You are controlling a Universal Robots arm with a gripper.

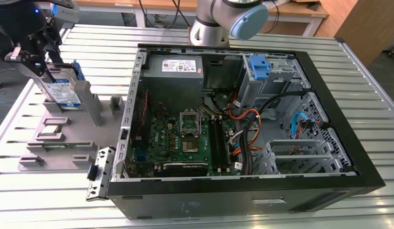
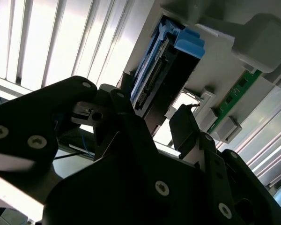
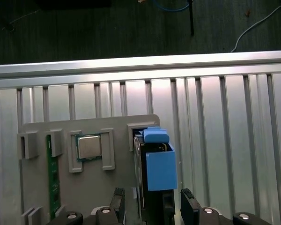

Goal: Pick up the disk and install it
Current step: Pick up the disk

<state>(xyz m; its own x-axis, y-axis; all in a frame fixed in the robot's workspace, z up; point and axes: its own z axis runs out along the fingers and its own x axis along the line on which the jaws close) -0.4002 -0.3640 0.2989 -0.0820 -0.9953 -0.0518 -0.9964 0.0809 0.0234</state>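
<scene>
Lying on the slatted metal table (image 1: 107, 43), the open computer case (image 1: 184, 205) has a grey fixture plate (image 1: 76, 131) at its 9 o'clock in the exterior view. The disk (image 1: 61, 93) stands on edge in a slot at that plate's 12 o'clock, and the gripper (image 3: 153, 208) straddles it with its 2 fingers (image 3: 189, 211) apart, 1 on either side.
</scene>
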